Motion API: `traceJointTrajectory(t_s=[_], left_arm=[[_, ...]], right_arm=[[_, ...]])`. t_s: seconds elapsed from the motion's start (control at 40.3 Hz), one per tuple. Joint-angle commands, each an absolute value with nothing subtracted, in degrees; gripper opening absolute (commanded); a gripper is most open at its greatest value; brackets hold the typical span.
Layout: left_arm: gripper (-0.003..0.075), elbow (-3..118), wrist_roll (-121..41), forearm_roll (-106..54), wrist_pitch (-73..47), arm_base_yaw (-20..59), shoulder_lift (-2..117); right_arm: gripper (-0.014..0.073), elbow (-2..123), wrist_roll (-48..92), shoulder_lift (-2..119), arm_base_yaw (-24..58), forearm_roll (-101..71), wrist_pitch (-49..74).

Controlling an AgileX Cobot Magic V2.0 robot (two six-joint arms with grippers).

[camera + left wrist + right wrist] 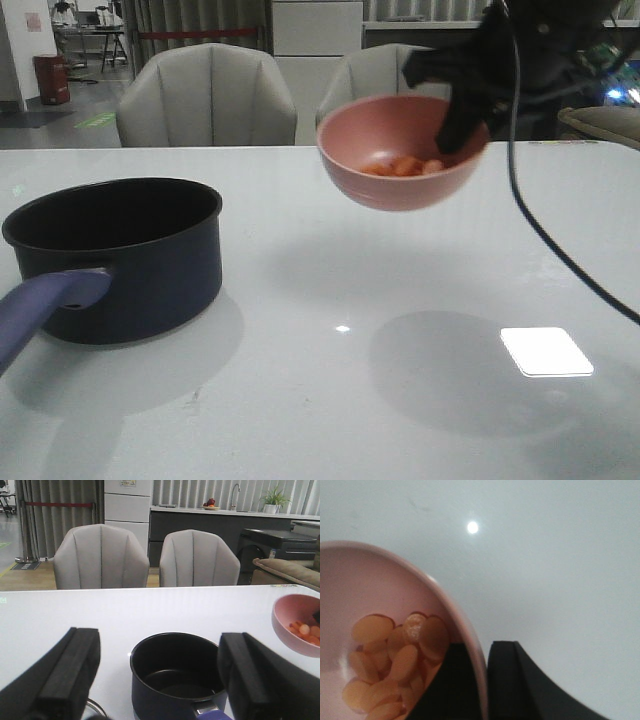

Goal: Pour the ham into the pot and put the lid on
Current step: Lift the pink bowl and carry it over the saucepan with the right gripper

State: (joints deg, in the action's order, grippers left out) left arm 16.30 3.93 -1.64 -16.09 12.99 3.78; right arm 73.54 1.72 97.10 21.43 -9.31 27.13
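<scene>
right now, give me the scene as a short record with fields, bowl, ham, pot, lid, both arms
bowl: pink bowl held in the air above the table, to the right of the pot
ham: orange slices all in the bowl, none in the pot
pot: navy saucepan on the table at left, inside bare, handle toward the camera
lid: partly in view, by the pot
right gripper: jaws clamped on the bowl's rim, one inside, one outside
left gripper: jaws open, holding nothing, pot seen between them
</scene>
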Motion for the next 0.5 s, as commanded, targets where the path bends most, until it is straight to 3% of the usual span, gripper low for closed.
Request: traceJointTrajectory(t_s=[0.0, 0.323, 0.472], left_arm=[[0.0533, 17.80, 3.74, -1.89, -12.05, 13.55, 4.43], [0.0533, 17.80, 3.74, -1.89, -12.05, 13.55, 4.43], [0.0533, 17.80, 3.74, -1.89, -12.05, 13.55, 4.41]], right_arm=[[0.0148, 75.73, 3.88, 92.53, 26.19, -7.24, 17.53], [0.0148, 70.98, 4.47, 94.40, 37.47, 1.14, -15.22], [0.0148, 69.85, 11.04, 97.98, 40.08, 3.51, -27.94]])
